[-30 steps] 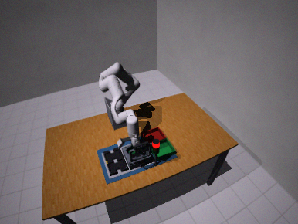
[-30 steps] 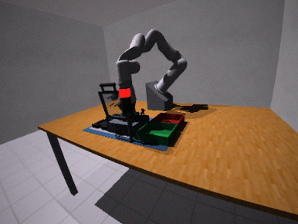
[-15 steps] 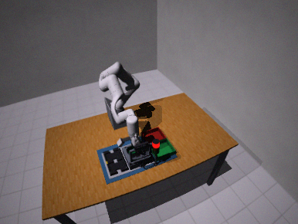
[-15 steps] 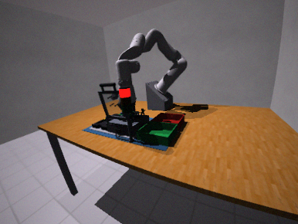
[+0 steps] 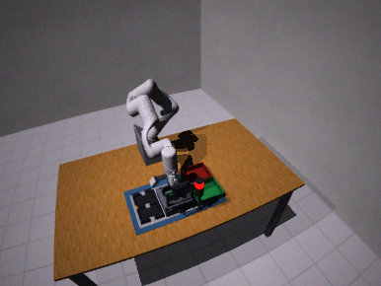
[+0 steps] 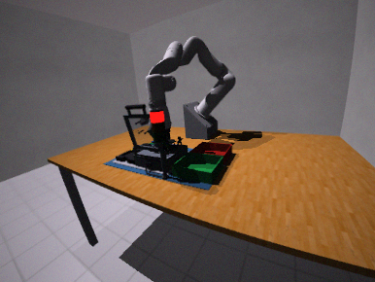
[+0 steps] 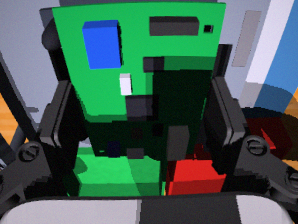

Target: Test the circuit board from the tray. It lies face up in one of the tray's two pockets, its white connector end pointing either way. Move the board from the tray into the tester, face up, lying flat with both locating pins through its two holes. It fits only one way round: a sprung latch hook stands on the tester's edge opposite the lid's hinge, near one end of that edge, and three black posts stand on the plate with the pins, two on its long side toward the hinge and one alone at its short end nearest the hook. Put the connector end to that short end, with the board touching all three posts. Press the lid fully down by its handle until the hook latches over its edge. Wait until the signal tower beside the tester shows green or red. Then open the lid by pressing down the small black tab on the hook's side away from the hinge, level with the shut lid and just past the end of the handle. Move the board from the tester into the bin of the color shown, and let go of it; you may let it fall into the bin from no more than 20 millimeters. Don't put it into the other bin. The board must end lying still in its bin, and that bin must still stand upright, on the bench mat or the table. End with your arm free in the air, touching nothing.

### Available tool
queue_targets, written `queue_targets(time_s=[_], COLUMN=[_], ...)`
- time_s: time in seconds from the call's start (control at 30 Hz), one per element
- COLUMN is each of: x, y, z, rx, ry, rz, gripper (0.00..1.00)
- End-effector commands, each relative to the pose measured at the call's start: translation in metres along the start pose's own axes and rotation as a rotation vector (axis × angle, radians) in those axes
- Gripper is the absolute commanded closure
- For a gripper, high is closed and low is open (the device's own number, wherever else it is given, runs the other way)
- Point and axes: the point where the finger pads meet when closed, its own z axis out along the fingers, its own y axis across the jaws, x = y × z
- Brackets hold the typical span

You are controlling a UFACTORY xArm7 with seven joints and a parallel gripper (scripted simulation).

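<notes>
My gripper (image 7: 142, 96) is shut on the green circuit board (image 7: 133, 63), one finger on each long edge. The board lies face up, with a blue part and black chips on it. It is at the tester's plate (image 5: 175, 199); I cannot tell whether it rests on the plate or hangs just above it. The tester's lid (image 6: 132, 123) stands open and upright. The signal tower (image 5: 198, 183) beside the tester shows red, and it also shows in the exterior view (image 6: 156, 118). The gripper (image 5: 174, 186) points straight down over the tester.
The red bin (image 5: 197, 172) and the green bin (image 5: 211, 189) stand side by side just right of the tester on the blue mat. The dark tray (image 5: 147, 206) lies left of the tester. The arm's base (image 6: 198, 122) stands behind them.
</notes>
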Motion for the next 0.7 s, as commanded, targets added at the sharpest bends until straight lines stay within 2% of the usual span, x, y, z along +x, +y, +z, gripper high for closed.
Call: queue_targets(time_s=[0.0, 0.33, 0.47, 0.67], x=[0.001, 0.001, 0.001, 0.001], y=[-0.002, -0.002, -0.001, -0.001], z=[-0.003, -0.008, -0.017, -0.04], rx=[0.004, 0.004, 0.004, 0.004], ry=[0.002, 0.002, 0.002, 0.002], rz=[0.0, 0.0, 0.0, 0.0], gripper=[0.21, 0.21, 0.21, 0.21])
